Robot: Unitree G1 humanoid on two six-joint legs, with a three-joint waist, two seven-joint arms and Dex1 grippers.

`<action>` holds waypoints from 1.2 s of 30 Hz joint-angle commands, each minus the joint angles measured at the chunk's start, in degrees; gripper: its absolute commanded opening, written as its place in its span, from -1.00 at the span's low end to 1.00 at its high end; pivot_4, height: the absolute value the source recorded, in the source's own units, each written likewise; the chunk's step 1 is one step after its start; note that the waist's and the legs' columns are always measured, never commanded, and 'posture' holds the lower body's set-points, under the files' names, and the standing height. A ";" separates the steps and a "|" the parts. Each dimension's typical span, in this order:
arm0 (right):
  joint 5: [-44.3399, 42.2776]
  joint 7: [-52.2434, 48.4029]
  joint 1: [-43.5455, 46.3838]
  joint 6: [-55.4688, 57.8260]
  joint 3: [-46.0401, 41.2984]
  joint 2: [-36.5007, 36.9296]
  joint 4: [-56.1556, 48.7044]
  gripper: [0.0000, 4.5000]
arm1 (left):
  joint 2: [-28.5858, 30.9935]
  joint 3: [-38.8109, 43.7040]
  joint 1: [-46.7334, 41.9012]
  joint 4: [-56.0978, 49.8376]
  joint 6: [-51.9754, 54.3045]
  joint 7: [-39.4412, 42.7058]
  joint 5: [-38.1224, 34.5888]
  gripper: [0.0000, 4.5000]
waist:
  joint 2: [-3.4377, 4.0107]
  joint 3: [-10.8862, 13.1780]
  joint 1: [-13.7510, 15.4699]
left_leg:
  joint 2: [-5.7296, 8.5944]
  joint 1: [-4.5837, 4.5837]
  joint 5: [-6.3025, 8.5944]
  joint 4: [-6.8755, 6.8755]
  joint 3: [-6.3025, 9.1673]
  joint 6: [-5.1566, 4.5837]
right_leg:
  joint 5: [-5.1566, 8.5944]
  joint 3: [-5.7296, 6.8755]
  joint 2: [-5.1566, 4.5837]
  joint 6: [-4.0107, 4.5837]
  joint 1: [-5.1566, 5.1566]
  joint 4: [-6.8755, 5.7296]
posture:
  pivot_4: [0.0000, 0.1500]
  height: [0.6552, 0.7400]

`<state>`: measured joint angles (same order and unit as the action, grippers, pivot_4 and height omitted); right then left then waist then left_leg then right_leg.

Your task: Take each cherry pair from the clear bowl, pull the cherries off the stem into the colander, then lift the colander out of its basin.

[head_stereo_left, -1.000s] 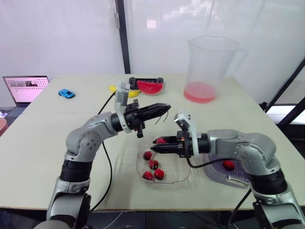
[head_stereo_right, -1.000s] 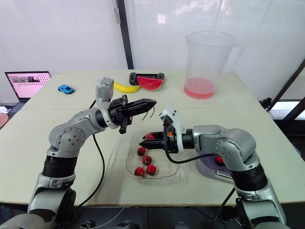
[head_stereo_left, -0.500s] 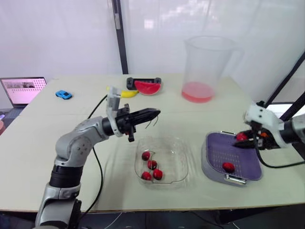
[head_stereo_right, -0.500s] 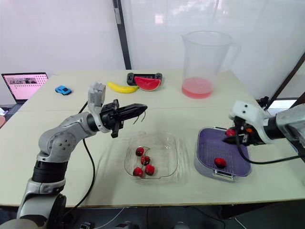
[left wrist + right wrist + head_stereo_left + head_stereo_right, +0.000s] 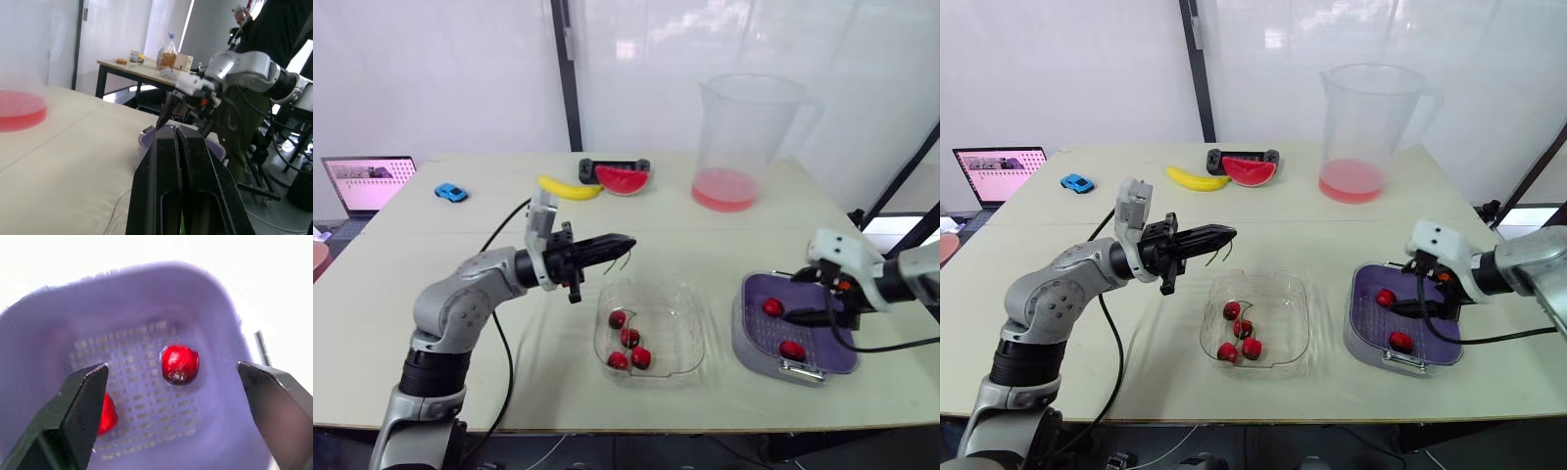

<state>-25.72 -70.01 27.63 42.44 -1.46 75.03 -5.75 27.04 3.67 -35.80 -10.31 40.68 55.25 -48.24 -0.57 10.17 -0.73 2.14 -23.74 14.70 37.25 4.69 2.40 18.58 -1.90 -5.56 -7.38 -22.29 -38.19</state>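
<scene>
The clear bowl (image 5: 677, 315) sits mid-table with several red cherries (image 5: 628, 338) in it. To its right stands the purple colander (image 5: 822, 343) in its basin, holding two loose cherries (image 5: 771, 307). My right gripper (image 5: 808, 305) hovers over the colander with its fingers (image 5: 83, 401) spread wide open and nothing between them; one cherry (image 5: 180, 364) lies below the gap and the other (image 5: 108, 413) beside one finger. My left gripper (image 5: 628, 240) hangs above the bowl's far left corner, shut on a thin bare stem (image 5: 626, 257).
A large clear pitcher (image 5: 744, 147) with pink liquid stands at the back right. A banana (image 5: 566, 186), a watermelon slice (image 5: 622, 178), a blue toy car (image 5: 450, 192) and a laptop (image 5: 367, 181) lie along the back left. A person (image 5: 274, 29) stands beyond the table.
My right gripper carried a cherry from over the clear bowl to the colander, opened and let it go; two cherries now lie there. The left gripper stayed shut on the stem.
</scene>
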 commanded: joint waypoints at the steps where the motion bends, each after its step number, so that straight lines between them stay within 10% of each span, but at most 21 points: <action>1: -7.48 -2.96 4.16 3.94 -7.18 -0.67 -0.74 1.00 | 1.02 1.27 -0.14 -1.59 -0.34 0.84 -0.91 -1.00 | 0.00 0.00 -0.02 | -0.01 0.00 0.00 0.00 0.00 0.00 | 0.00 0.00 0.00 0.00 0.01 0.00 | 1.00 1.00; 9: -29.38 0.31 14.89 15.77 -12.32 -15.02 -7.02 1.00 | 6.33 5.84 5.00 -3.62 1.61 -2.26 -1.26 -1.00 | 0.00 -0.01 -0.23 | -0.10 0.04 0.01 -0.09 0.06 -0.01 | 0.00 0.01 0.06 0.01 0.00 0.00 | 1.00 1.00; 18: -28.58 3.12 18.30 12.86 -5.99 -24.58 -8.17 1.00 | 16.04 18.28 22.08 -9.62 12.21 -13.36 -3.95 -1.00 | 0.00 -0.01 -0.26 | -0.05 -0.03 0.01 -0.04 0.07 -0.01 | 0.00 0.02 -0.03 0.01 -0.06 -0.03 | 1.00 1.00; 28: -20.40 -0.89 20.12 6.76 -1.07 -21.77 -6.21 1.00 | 13.21 23.71 34.97 -6.52 9.09 -20.33 1.09 -1.00 | -0.01 -0.01 0.14 | -0.04 -0.04 0.01 -0.02 0.09 0.00 | 0.00 0.05 -0.06 0.02 -0.05 -0.01 | 1.00 1.00; 36: -19.57 -2.12 18.43 6.62 -2.77 -17.90 -6.17 1.00 | 13.23 24.54 36.38 -1.61 4.58 -17.84 2.93 0.51 | -0.01 -0.01 0.00 | -0.04 -0.03 0.01 -0.05 0.05 0.00 | 0.00 0.05 -0.08 0.03 -0.07 0.00 | 1.00 1.00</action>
<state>-45.13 -71.78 45.62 49.66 -1.76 55.90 -11.11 39.69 26.13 0.98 -11.69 46.94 36.48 -45.52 -0.57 10.16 -0.73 2.10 -23.77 14.71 37.19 4.75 2.40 18.57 -1.86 -5.64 -7.35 -22.36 -38.18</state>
